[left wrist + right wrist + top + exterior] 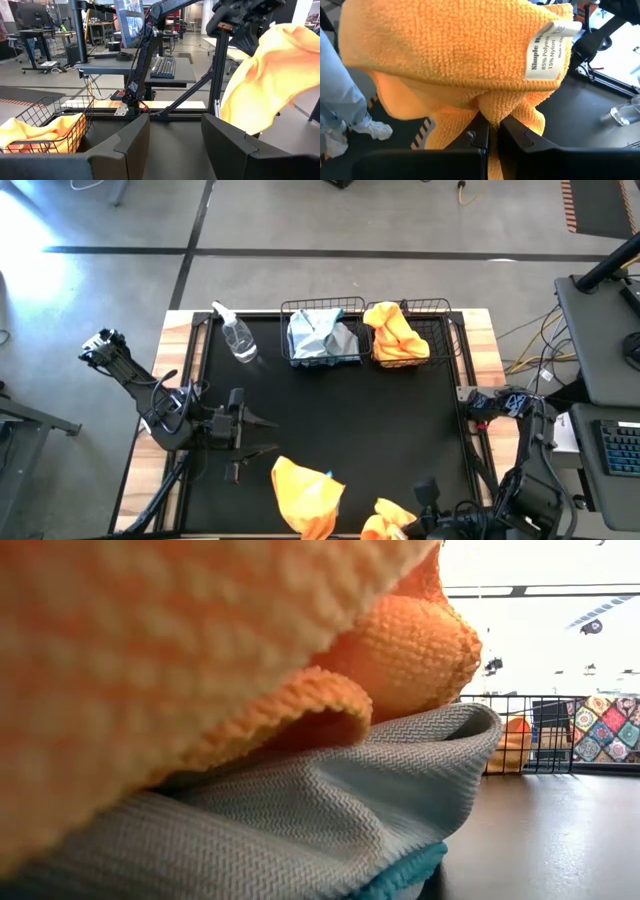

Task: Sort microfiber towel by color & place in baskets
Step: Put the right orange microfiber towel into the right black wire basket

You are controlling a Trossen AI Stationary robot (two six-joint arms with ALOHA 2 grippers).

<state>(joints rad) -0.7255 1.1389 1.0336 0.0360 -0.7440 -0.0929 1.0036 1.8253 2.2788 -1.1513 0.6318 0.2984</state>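
The right end effector (pixel 492 131) pinches an orange towel (pixel 455 65) (white tag showing) near the tabletop's (pixel 350 410) near edge, while the left end effector (pixel 262 435) waits open.

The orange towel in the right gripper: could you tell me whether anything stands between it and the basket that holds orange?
Nothing visible does. The right gripper, shut on the orange towel, is at the table's near edge. The orange basket sits at the far edge, with bare black mat between them. The spray bottle and left gripper are off to the left.
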